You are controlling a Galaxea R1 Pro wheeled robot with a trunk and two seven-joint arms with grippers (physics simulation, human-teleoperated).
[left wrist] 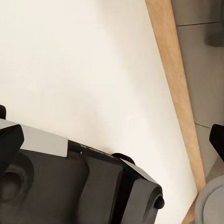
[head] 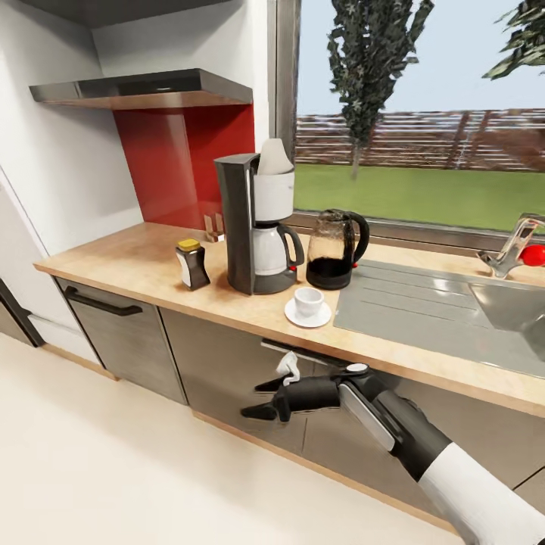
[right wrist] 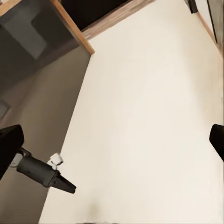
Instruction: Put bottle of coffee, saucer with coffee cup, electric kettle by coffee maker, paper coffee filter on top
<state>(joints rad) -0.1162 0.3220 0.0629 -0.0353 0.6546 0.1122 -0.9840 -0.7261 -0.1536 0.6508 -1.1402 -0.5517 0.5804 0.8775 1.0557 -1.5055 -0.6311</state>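
Observation:
On the light wood countertop (head: 129, 265) stands the dark grey coffee maker (head: 253, 227), and a white paper coffee filter (head: 274, 157) rests on top of it. The bottle of coffee (head: 192, 264) with a yellow cap stands to its left. To its right is the glass electric kettle (head: 337, 248). In front, the white coffee cup (head: 308, 300) sits on the saucer (head: 292, 312). The kitchen shelf (head: 144, 91) above is bare. My right gripper (head: 265, 397) hangs open and empty below the counter edge, over the floor (right wrist: 112, 142). The left gripper (left wrist: 112, 140) is open over the floor.
A steel sink and drainer (head: 424, 303) with a tap (head: 515, 246) lie at the counter's right. Dark cabinet fronts (head: 129, 341) have bar handles. My own base (left wrist: 70, 186) is below the left gripper.

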